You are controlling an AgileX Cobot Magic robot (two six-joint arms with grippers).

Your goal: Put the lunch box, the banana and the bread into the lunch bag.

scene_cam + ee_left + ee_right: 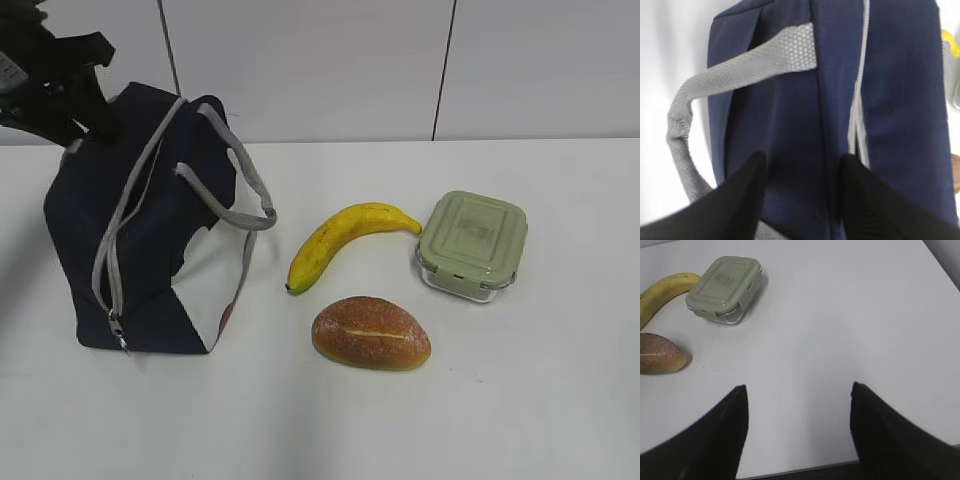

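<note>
The lunch bag (150, 230) is standing upright on the left side of the white tabletop (520, 400), with its grey zipper (120, 235) running down the top and front face. One grey strap handle is hanging over its right side, and a white end panel (215, 290) is facing the food items.

The banana (345, 238) is lying to the right of the bag, its far tip just beside the lunch box (472, 245). The lunch box is sitting with its sage-green lid clipped on. The bread (371, 332) is resting in front of the banana, apart from both items, slit facing up.

The left gripper (802, 200) is hovering over the bag's top rear edge. Its 2 fingers are standing apart with navy fabric showing between them, gripping nothing. In the exterior view this arm (50, 80) is showing at the upper left.

The right gripper (797, 435) is hanging open above bare tabletop, well apart from the lunch box (725, 287), banana (662, 295) and bread (660, 354), which are lying to its upper left.
</note>
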